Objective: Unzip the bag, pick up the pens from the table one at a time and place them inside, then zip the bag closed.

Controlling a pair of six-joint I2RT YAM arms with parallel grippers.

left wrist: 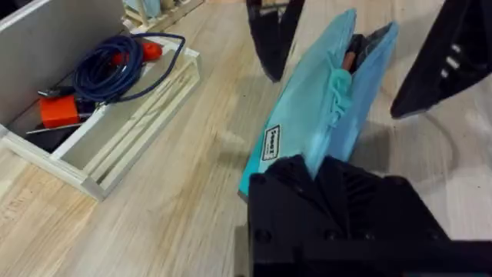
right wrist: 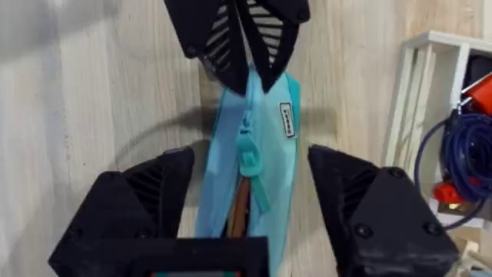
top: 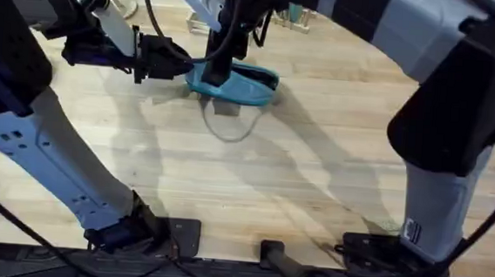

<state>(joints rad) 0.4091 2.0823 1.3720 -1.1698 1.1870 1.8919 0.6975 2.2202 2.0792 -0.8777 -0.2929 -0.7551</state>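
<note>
I see one bag [right wrist: 257, 154] lying on the table [top: 316, 161], at the far middle, between my two grippers. It is soft cloth and light, so I judge it will fold and slide if I pull the zipper with nothing holding it. The left gripper [right wrist: 244, 58] is closed on one end of the bag. The right gripper [right wrist: 254, 192] is wide open above the zipper tab and holds nothing. The best place to grip is the small zipper tab [right wrist: 247, 146]. The zipper is partly open, and I count one pen [right wrist: 240, 208], orange, inside.
</note>
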